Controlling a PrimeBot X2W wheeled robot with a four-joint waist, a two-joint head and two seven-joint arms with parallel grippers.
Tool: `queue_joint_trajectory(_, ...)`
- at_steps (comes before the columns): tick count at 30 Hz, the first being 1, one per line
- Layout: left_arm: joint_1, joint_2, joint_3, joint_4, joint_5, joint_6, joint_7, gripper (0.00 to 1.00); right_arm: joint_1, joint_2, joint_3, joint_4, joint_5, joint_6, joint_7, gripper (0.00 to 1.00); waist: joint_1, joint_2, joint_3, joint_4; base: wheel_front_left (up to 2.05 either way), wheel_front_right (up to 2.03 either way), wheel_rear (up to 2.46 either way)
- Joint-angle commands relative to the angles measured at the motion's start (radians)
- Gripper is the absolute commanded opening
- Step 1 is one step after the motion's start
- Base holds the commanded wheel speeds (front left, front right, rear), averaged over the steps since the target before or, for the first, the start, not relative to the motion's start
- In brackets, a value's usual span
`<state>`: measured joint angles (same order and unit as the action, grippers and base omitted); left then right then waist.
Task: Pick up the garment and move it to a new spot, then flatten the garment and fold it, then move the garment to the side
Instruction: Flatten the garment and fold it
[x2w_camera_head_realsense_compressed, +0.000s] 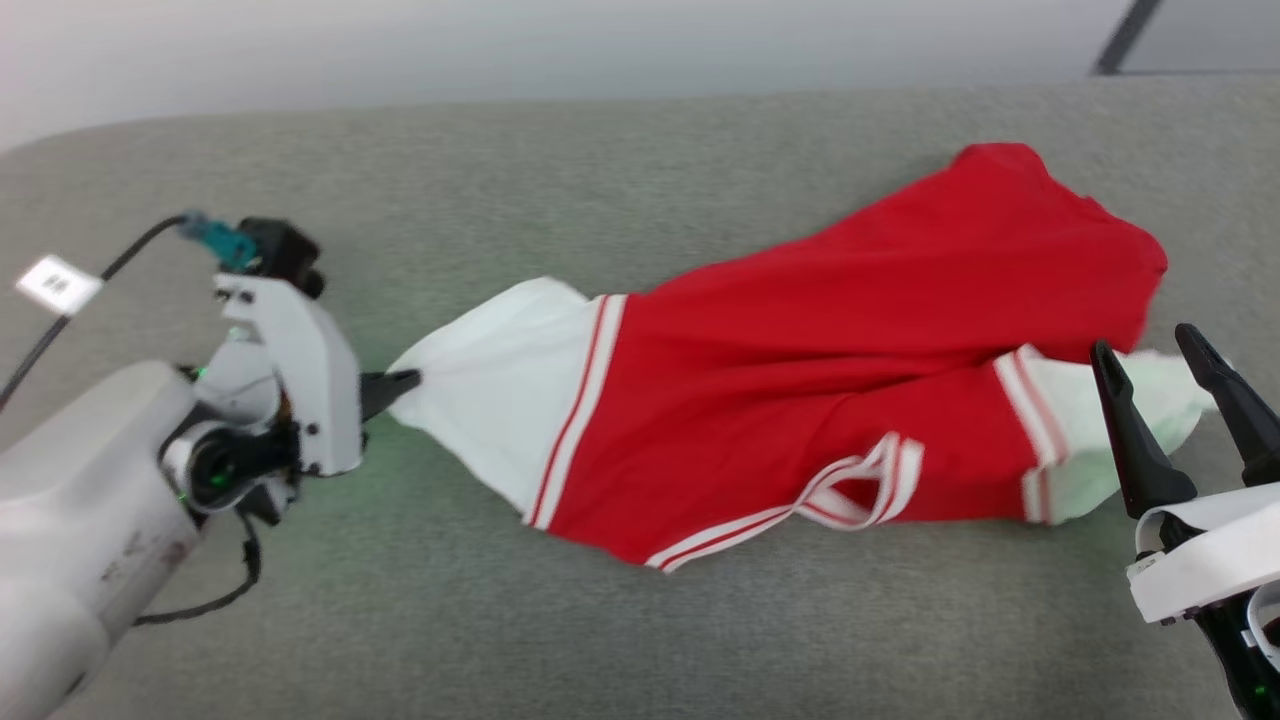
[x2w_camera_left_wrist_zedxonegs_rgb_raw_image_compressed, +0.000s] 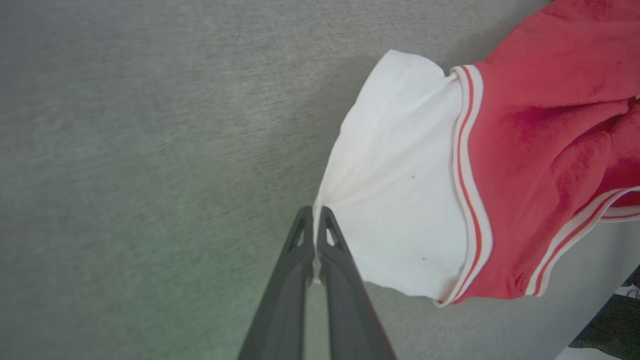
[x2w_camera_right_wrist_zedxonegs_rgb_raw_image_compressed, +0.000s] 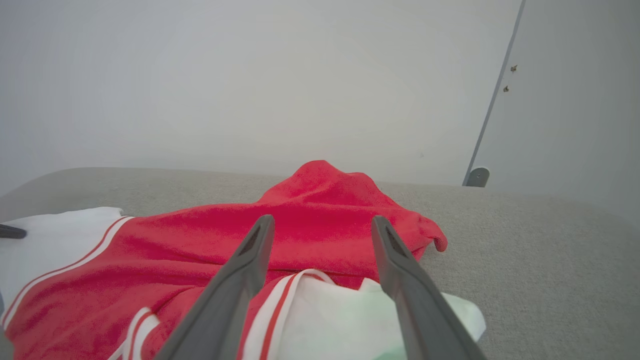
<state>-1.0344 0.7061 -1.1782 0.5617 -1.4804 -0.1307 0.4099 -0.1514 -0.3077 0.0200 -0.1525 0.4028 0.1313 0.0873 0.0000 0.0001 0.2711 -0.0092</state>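
Garment (x2w_camera_head_realsense_compressed: 850, 380), left tool (x2w_camera_head_realsense_compressed: 402, 384) clamped on white sleeve (x2w_camera_head_realsense_compressed: 490, 395) (cuff edge); right tool (x2w_camera_head_realsense_compressed: 1145, 345) spread wide, empty

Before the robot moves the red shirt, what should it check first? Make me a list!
1. Left gripper pinching the edge of the white sleeve: ok, its jaws are shut on the cloth.
2. Right gripper ready for the other white sleeve: ok, it is open with its fingers over that sleeve.
3. Right gripper touching that sleeve: no, it is still above it.
4. Garment lying flat: not ok, it is bunched and creased.
5. Room on the grey surface around the garment: ok, bare cloth shows on every side.
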Motion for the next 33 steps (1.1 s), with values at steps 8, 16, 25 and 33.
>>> queue_joint_trajectory(8, 0.037, 0.032, 0.016, 0.053, -0.021, 0.000, -0.044, 0.00, 0.026, -0.006, -0.020, -0.034, -0.009, -0.001, 0.035, 1.00, 0.0000, -0.0001, -0.034, 0.064, 0.00, 0.00, 0.00)
queue_joint_trajectory(16, 0.034, 0.023, 0.000, 0.112, 0.004, 0.000, -0.066, 0.00, 0.043, -0.001, -0.042, -0.041, -0.005, -0.001, 0.055, 1.00, 0.0000, -0.0001, -0.018, 0.033, 0.00, 0.00, 0.00)
queue_joint_trajectory(25, 0.043, 0.019, -0.005, 0.112, 0.006, 0.000, -0.097, 1.00, 0.050, -0.006, -0.051, -0.037, -0.004, -0.001, 0.063, 1.00, 0.0000, -0.0001, -0.026, 0.029, 0.00, 0.00, 0.00)
queue_joint_trajectory(33, 0.078, 0.044, 0.006, 0.060, 0.025, 0.000, -0.232, 1.00, 0.070, -0.033, -0.012, -0.025, 0.002, -0.001, 0.091, 1.00, 0.0000, -0.0001, -0.077, 0.061, 0.00, 0.00, 0.00)
